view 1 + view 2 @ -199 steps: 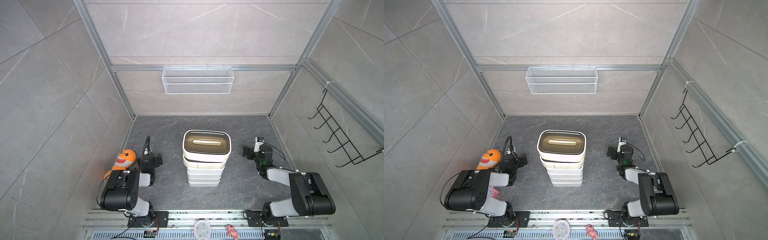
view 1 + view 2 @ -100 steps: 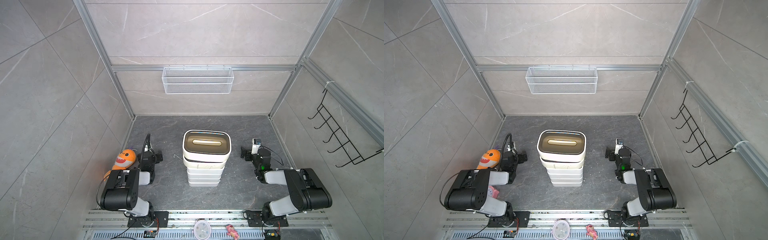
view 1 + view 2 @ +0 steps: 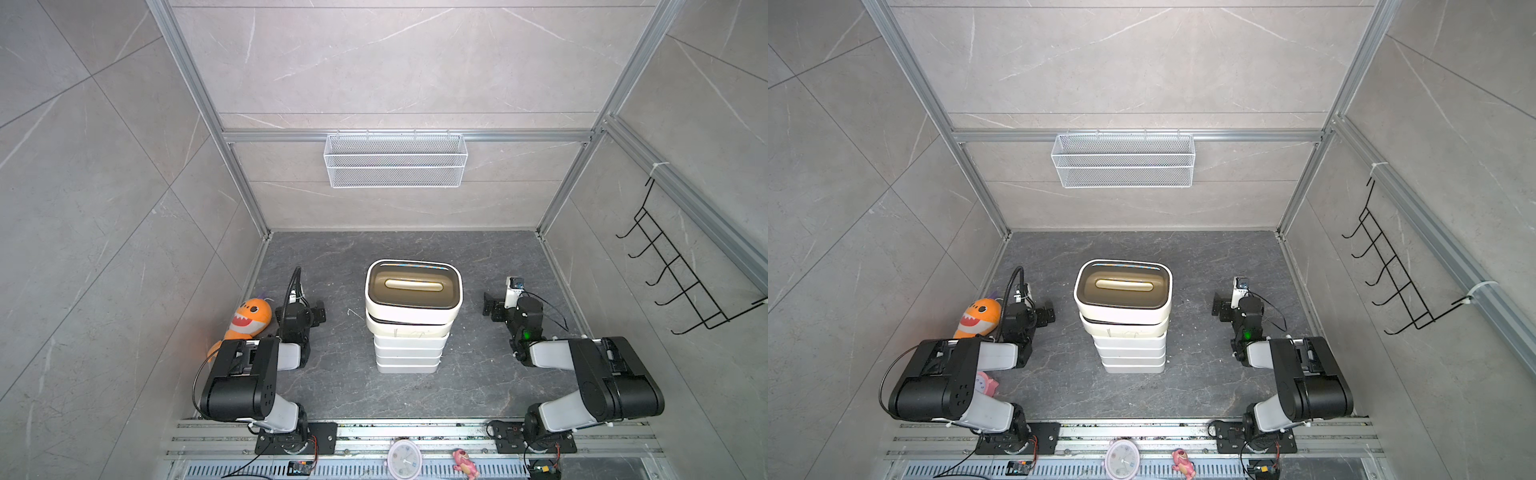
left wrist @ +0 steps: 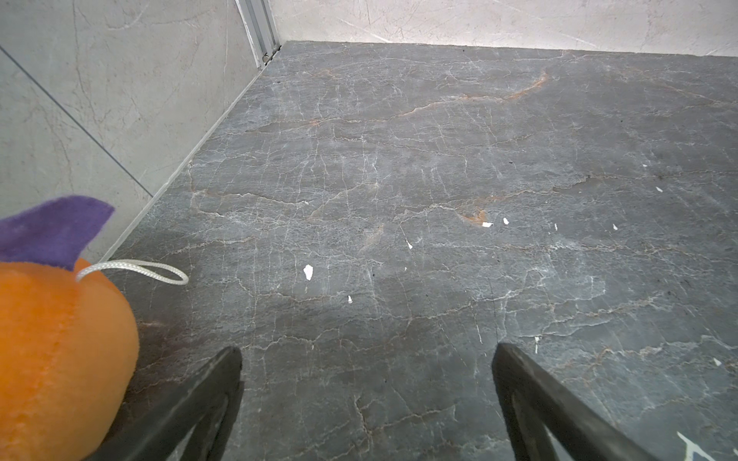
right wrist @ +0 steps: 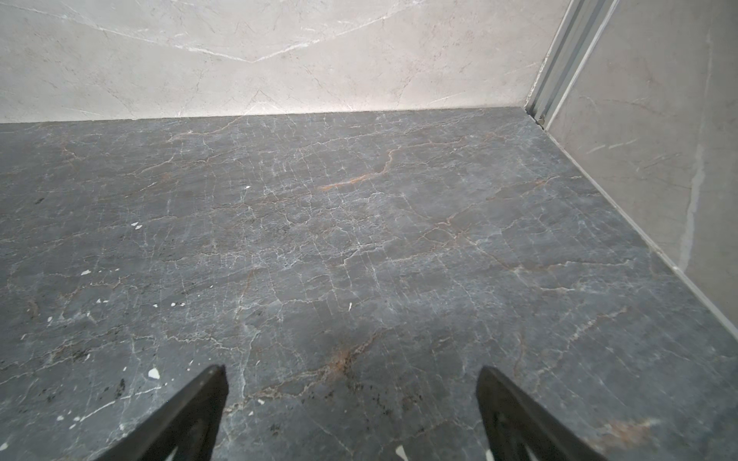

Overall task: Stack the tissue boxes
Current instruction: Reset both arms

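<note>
Tissue boxes (image 3: 413, 316) stand in one stack at the middle of the dark stone tabletop (image 3: 415, 245), between the two arms and touched by neither.

The left gripper (image 4: 367, 351) has its jaws spread wide with nothing between them, only bare stone below. The right gripper (image 5: 351, 369) is spread just as wide and also carries nothing. They sit well apart from the stack, one on each side of it. Each wrist view shows only the ends of two black fingers (image 4: 199, 399).

Just beside the left gripper lies one orange shark plush (image 4: 60, 359) with a purple fin and a white cord loop (image 4: 131, 267).

In the stack, two rounded cream boxes are on top, and the uppermost shows its dark brown lid and slot. White tiers follow under them, at least three. Their exact count is hard to make out from above, and their lids are hidden.

Farther out, one white wire mesh basket (image 3: 395, 160) hangs on the back wall and one black hook rack (image 3: 681, 282) on the side wall. By the near rail lie one small clock (image 3: 405, 457) and one pink toy (image 3: 465, 461), both at the frame's edge.
</note>
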Robot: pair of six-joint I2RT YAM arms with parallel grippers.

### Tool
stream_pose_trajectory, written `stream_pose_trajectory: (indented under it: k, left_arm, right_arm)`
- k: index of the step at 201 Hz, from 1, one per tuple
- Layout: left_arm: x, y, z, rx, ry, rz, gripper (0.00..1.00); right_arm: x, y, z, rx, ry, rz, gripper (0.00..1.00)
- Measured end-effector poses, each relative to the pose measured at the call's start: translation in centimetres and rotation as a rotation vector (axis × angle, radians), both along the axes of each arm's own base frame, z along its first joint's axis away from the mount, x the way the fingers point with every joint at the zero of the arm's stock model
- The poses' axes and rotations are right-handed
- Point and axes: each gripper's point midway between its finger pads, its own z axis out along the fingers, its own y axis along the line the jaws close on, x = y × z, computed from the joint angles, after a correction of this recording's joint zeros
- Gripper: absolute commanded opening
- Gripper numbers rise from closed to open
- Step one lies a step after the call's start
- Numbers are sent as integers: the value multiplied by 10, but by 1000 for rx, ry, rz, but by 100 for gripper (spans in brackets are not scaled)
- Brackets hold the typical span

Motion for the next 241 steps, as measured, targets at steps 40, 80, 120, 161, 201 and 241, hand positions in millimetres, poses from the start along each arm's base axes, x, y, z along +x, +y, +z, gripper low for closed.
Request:
stream_pose_trajectory:
  k: [40,80,120,161,201,241]
  left_arm:
    - [0,0,0,2,0,-1,100]
    - [0,0,0,3,1,-1,100]
    - [0,0,0,3,1,-1,100]
    - [0,0,0,3,1,-1,100]
    - [0,0,0,3,1,-1,100]
    - [0,8,3,-3,-10,30,100]
  right_arm:
    - [0,0,0,0,0,0,100]
    - [0,0,0,0,0,0,100]
    - [0,0,0,0,0,0,100]
    - [0,0,0,0,0,0,100]
    - [0,0,0,0,0,0,100]
    - [0,0,0,0,0,0,100]
